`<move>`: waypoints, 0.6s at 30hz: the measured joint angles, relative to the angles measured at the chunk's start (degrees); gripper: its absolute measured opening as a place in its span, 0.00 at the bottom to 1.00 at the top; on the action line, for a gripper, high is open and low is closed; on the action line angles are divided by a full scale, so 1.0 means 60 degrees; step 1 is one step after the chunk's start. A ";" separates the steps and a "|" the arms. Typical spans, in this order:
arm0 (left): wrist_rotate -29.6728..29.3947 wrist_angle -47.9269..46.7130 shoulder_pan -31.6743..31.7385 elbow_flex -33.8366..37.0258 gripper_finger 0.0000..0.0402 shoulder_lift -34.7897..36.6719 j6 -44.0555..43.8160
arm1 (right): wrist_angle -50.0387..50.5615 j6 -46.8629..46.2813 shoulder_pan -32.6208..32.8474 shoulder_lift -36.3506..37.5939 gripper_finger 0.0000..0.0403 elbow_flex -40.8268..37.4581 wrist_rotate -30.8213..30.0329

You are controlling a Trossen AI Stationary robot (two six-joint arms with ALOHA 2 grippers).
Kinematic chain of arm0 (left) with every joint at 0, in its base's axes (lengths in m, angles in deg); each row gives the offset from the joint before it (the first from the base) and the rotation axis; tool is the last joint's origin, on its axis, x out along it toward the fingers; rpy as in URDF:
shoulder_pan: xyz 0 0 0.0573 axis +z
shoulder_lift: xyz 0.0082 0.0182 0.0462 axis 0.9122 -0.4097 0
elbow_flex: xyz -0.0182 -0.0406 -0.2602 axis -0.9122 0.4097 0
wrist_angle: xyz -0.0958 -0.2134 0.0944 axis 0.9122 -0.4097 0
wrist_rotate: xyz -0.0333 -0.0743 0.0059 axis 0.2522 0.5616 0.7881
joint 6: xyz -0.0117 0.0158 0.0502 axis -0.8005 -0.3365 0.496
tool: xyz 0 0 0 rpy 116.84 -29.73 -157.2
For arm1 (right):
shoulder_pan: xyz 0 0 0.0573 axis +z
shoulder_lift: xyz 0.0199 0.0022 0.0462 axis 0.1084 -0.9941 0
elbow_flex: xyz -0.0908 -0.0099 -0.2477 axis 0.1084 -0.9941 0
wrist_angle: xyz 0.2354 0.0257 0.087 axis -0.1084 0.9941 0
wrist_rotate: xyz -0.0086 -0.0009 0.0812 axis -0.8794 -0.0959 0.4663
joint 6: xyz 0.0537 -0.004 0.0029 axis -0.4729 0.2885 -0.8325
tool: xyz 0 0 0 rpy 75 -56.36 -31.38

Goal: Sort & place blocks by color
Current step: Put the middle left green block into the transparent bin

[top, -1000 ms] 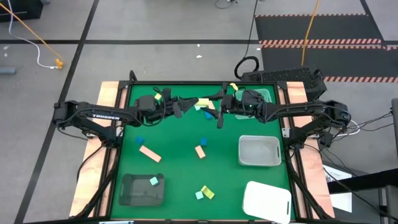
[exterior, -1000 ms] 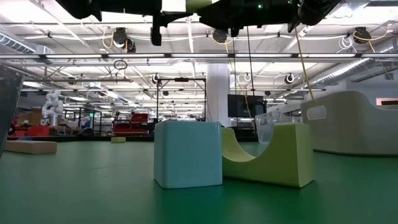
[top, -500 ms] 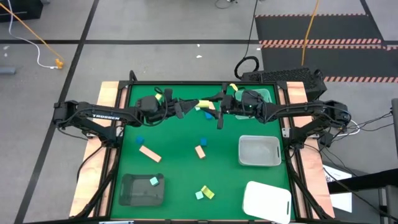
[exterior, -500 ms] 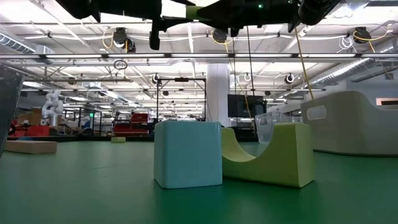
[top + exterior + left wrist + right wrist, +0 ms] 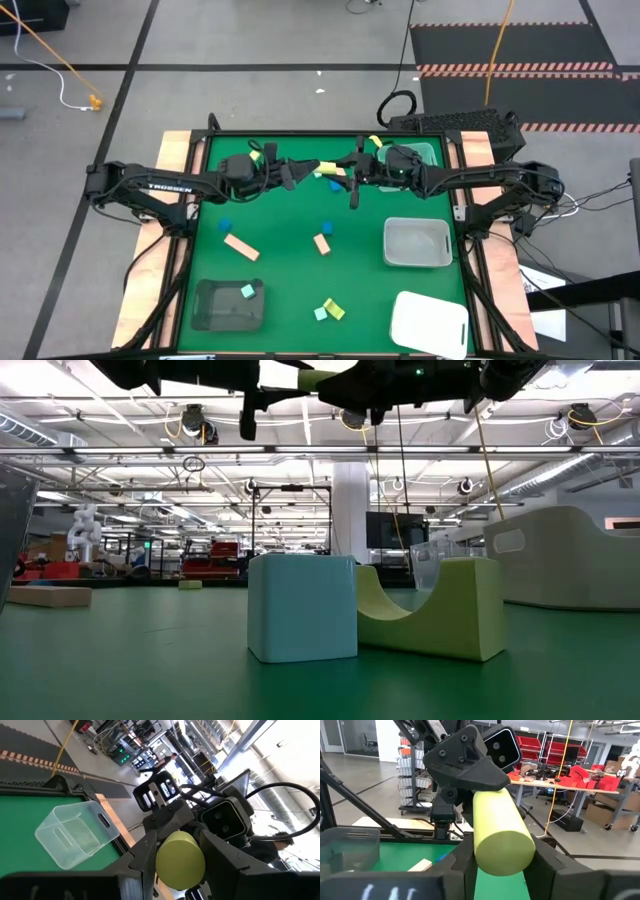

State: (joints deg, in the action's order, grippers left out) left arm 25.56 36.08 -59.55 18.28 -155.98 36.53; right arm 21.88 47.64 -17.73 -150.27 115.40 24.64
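the yellow cylinder point(image 5: 329, 166) lies lengthwise between both arms above the counter point(image 5: 290, 240): left gripper point(image 5: 300, 167) clamps one end, right gripper point(image 5: 350, 170) closes around the other.

We see a green counter point(image 5: 290, 270) with bare wooden side strips. On it lie two tan bars point(image 5: 241, 246) near the middle, three small blue cubes point(image 5: 327, 230), and a mint cube touching a yellow-green arch block point(image 5: 335, 310) near the front edge. A dark tray point(image 5: 212, 312) holding a mint cube sits at the front left corner, a white tray point(image 5: 430, 322) at the front right, a clear tray point(image 5: 417, 243) along the right edge.
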 joint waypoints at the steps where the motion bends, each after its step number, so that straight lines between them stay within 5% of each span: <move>1: 0.0000 -0.0024 0.0000 -0.0003 0.32 0.0000 -0.0022 | 0.0019 -0.0078 0.0000 0.0000 0.26 0.0000 -0.0004; 6: 0.0011 -0.0057 0.0042 -0.0003 0.32 0.0000 -0.0048 | 0.0109 -0.0278 0.0000 0.0000 0.26 0.0000 -0.0020; 13: 0.0033 -0.0181 0.0142 0.0004 0.62 -0.0018 -0.0197 | 0.0066 -0.0344 -0.0004 0.0000 0.26 0.0003 -0.0100; 18: 0.0047 -0.0162 0.0210 0.0012 0.74 -0.0022 -0.0193 | 0.0552 -0.0545 -0.0005 0.0011 0.26 0.0011 -0.0095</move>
State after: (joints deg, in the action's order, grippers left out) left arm 25.84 35.11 -58.30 18.35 -156.11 35.37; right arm 25.19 44.37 -17.76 -150.20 115.46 24.07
